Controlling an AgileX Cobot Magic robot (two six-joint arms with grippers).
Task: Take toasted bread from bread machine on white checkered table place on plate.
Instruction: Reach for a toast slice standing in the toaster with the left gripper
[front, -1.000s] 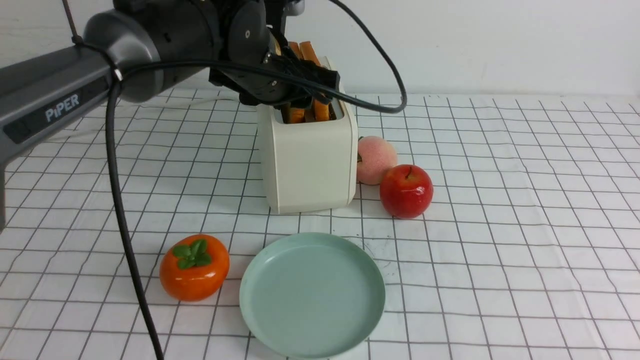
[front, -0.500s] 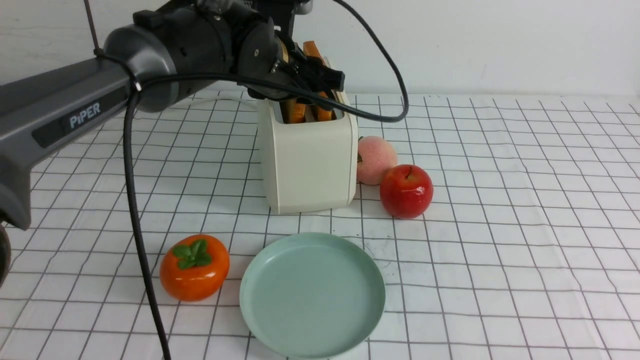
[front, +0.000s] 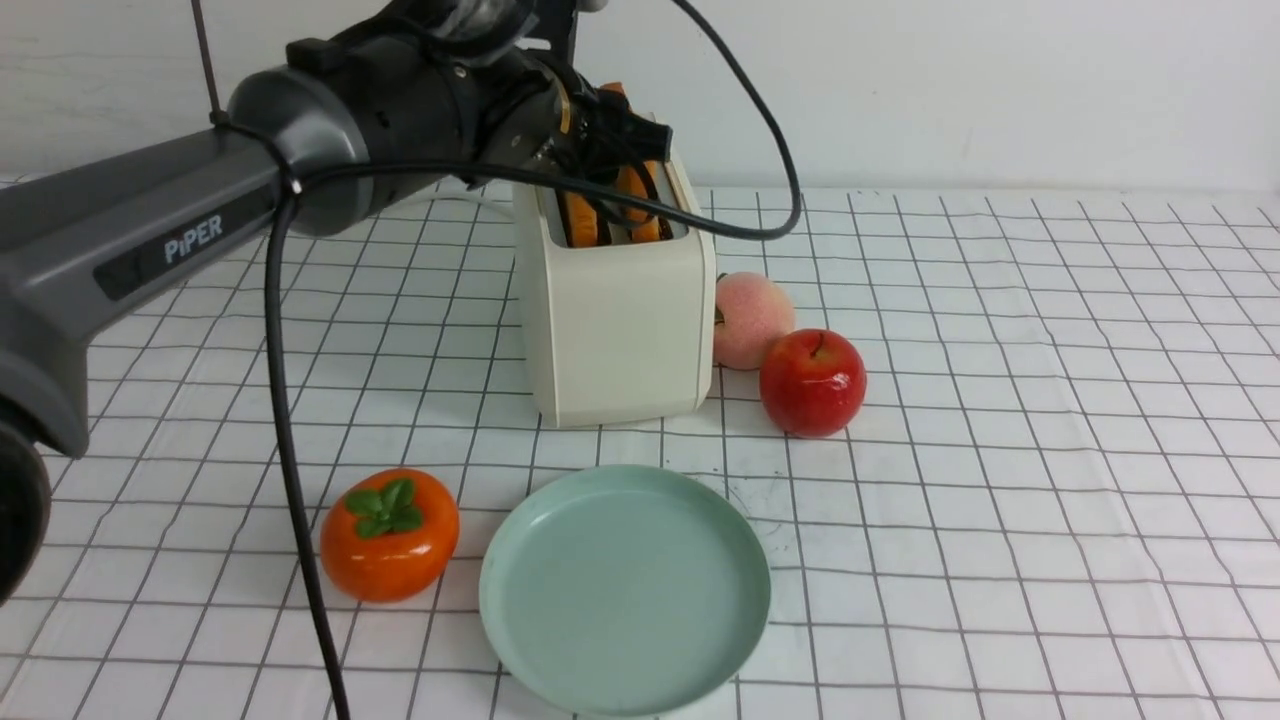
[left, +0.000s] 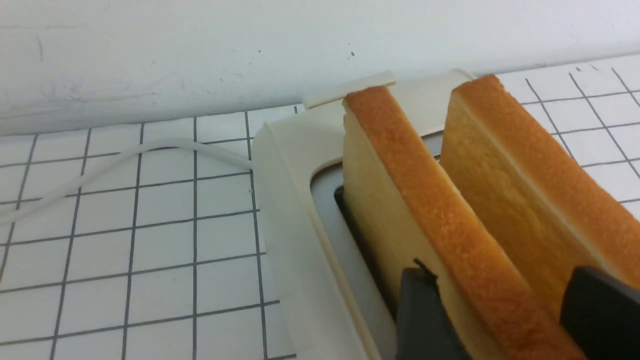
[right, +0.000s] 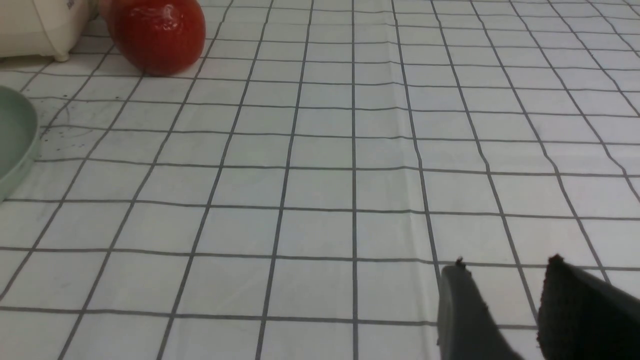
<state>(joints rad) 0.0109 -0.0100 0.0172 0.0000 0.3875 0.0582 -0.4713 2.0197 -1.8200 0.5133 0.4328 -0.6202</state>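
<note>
Two thick golden-tan toast slices (left: 440, 240) stand upright in my cream-white boxy toaster (front: 612, 310). Left gripper (left: 505, 310) straddles nearer slice, jaws spread, grip unconfirmed. Right gripper (right: 505, 295) parted, holding nothing above white checkered cloth table (right: 320, 190). Round mint-green plate (front: 540, 640) bare.

Front cam wide, faces wall; wrist cams close, low; all share bread machine (front: 612, 310).

Grey left arm (front: 150, 230), white "PiPER" lettering, black cable (front: 285, 420)
</note>
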